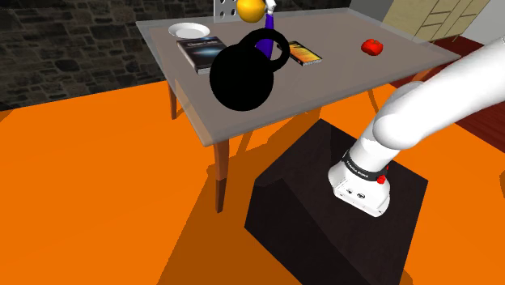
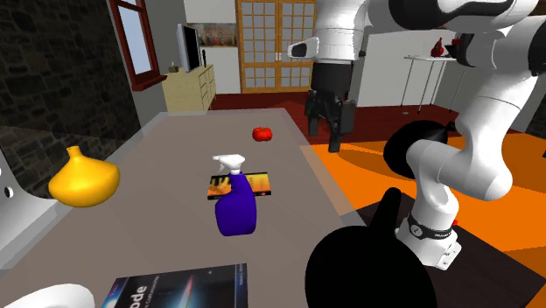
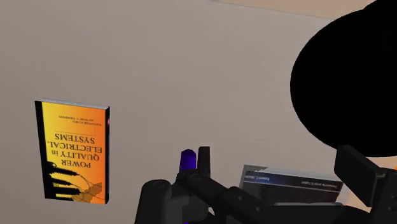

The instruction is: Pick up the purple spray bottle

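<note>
**Purple spray bottle stands free on table, gripper open and well apart**

The bottle is upright on the grey table, its body deep purple and its trigger head white. In the second exterior view it stands near the middle of the tabletop, just in front of an orange book that lies flat. Whether bottle and book touch cannot be told. A yellow vase sits well to that view's left of the bottle, and a small red object lies farther back on the table. Nearer the camera are a dark book, the rim of a white plate and a black kettlebell.

In the shoulder view the kettlebell hides most of the bottle, whose purple body shows through the ring of the handle.

The gripper hangs from the white arm above the table's edge at the second exterior view's right. It is well apart from the bottle and holds nothing. In the wrist view its 2 fingers stand wide of each other, with part of the dark book showing in the gap. A sliver of purple peeks out just beside 1 finger, and the hand hides the rest of the bottle. The orange book lies off to one side of the gripper and the kettlebell's black mass to the other.

The black stand rests on an orange floor beside the table.
</note>
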`<state>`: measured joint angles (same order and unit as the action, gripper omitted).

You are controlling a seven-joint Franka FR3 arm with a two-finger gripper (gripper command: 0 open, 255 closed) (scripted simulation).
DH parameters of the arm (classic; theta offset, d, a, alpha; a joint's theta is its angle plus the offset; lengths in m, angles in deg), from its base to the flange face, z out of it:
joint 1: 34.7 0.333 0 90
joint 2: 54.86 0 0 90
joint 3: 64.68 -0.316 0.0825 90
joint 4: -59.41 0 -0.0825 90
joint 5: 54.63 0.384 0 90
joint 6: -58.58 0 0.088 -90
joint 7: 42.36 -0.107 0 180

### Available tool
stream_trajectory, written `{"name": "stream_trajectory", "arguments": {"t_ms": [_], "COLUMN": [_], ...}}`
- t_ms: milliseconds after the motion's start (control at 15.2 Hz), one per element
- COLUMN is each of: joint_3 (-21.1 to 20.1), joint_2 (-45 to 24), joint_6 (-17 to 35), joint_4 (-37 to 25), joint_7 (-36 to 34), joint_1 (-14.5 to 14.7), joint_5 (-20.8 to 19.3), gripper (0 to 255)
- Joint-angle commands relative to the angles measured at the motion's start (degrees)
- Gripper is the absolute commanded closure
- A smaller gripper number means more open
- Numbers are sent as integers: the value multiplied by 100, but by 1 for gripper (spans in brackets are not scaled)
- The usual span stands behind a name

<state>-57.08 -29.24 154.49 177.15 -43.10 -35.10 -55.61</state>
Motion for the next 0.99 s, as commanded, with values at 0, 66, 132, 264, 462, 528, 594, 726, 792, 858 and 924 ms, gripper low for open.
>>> {"name": "stream_trajectory", "arguments": {"t_ms": [0,66,132,264,462,528,594,726,792,858,924], "joint_3": [84,130,175,263,388,427,464,532,562,590,588], "joint_2": [-381,-598,-817,-1259,-1940,-2173,-2410,-2896,-3147,-3405,-3417], "joint_6": [80,113,140,175,175,160,138,67,18,-42,-45], "joint_4": [-280,-454,-635,-1022,-1667,-1902,-2148,-2677,-2964,-3266,-3281], "joint_7": [78,122,167,259,401,449,497,593,640,685,687], "joint_1": [-23,-35,-47,-74,-128,-151,-178,-243,-282,-327,-332], "joint_5": [-17,-16,-11,11,73,102,135,212,256,303,304], "gripper": [0,0,0,0,0,0,0,0,0,0,0]}}
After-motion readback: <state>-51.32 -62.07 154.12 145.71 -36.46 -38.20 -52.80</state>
